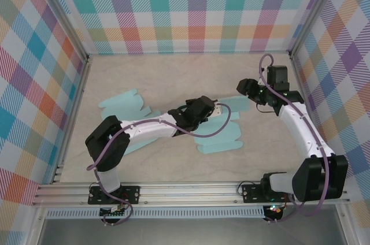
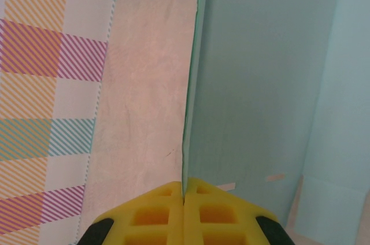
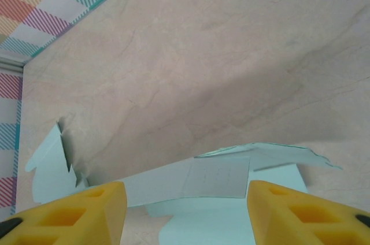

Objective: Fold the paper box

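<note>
The paper box [image 1: 119, 104] is a flat light-blue cutout spread across the middle of the table, with another part [image 1: 221, 144] near the centre right. My left gripper [image 1: 215, 110] reaches over it from the left. In the left wrist view its yellow fingers [image 2: 156, 213] are shut on the edge of an upright blue panel [image 2: 260, 83]. My right gripper [image 1: 241, 88] hovers at the sheet's right end. In the right wrist view it [image 3: 185, 199] is open, yellow fingers [image 3: 277, 204] wide apart, with a raised blue flap [image 3: 219, 178] just beyond them, untouched.
Checkered walls [image 1: 185, 8] close the table in on three sides. A metal rail [image 1: 191, 190] runs along the near edge by the arm bases. Bare beige tabletop [image 1: 173, 71] lies behind the sheet. A purple cable [image 1: 208, 132] loops over the paper.
</note>
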Motion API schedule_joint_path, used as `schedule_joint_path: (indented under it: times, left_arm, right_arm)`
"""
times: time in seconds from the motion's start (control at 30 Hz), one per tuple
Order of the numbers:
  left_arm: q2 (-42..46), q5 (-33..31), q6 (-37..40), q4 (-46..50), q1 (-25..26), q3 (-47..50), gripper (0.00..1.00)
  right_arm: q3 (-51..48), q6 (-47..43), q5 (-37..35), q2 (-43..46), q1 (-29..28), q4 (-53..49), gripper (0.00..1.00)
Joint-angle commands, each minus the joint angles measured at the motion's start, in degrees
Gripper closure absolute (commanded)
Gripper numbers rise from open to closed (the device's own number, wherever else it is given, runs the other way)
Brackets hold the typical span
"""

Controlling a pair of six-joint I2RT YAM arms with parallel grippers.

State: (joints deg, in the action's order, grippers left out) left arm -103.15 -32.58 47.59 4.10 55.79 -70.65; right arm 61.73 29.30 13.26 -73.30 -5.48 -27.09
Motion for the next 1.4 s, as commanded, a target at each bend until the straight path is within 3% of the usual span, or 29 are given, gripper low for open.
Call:
schedule_joint_path:
  times: [0.0, 0.57, 0.93, 1.23, 1.37]
  left_arm:
    - [-0.9, 0.6, -0.1, 1.3, 0.4, -1.9, 1.00]
    - [-1.6, -1.0, -0.1, -3.1, 0.5, -1.1, 1.00]
    - [-2.8, -2.8, -1.1, -5.6, 0.8, -1.4, 1.00]
    - [-2.6, -3.3, -1.3, -7.9, 1.2, -0.9, 1.00]
    - [-2.9, -3.1, -1.5, -8.5, 1.5, -0.9, 1.00]
  right_arm:
    - [0.7, -0.5, -0.6, 0.3, -0.6, -1.2, 0.44]
    - [1.7, 0.6, 3.2, -12.4, -4.8, 3.1, 0.51]
    - [-5.5, 7.6, 7.1, -12.1, -5.8, 12.9, 0.60]
    - [-9.8, 14.3, 9.2, -10.9, -6.0, 22.2, 0.59]
    - [-10.8, 16.2, 8.9, -10.1, -6.0, 24.6, 0.69]
